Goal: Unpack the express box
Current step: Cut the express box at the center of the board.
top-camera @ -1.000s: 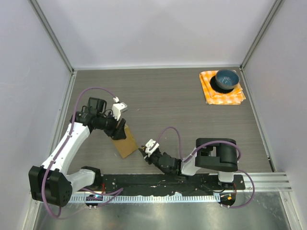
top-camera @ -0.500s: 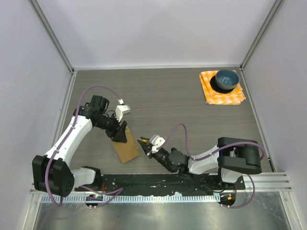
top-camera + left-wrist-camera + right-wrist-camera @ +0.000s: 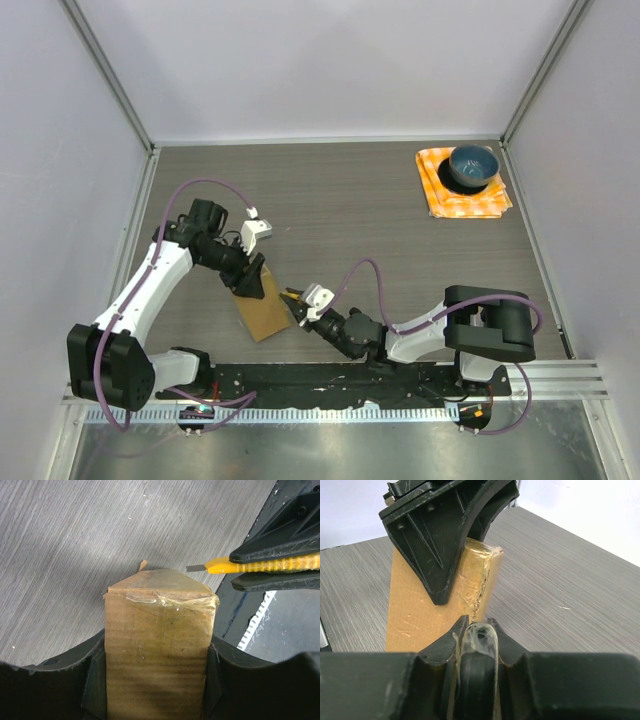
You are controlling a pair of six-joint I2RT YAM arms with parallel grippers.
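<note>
The express box (image 3: 262, 312), a flat brown carton with clear tape over its end (image 3: 160, 597), stands tilted on the table at the near left. My left gripper (image 3: 250, 280) is shut on it, one pad on each broad face. My right gripper (image 3: 300, 303) is shut on a yellow utility knife (image 3: 270, 564). Its short blade (image 3: 196, 568) points at the box's taped upper corner, a small gap away. In the right wrist view the knife's black back (image 3: 477, 655) sits between my fingers, facing the box's taped edge (image 3: 482, 580) and the left gripper's finger (image 3: 445, 540).
A blue bowl (image 3: 473, 165) rests on an orange checked cloth (image 3: 462, 197) at the far right corner. The black base rail (image 3: 350, 380) runs along the near edge, just behind the right arm. White walls close in the table's sides and back.
The right arm has raised the knife beside the box's right edge. The left arm shifted the box slightly, then held still.
</note>
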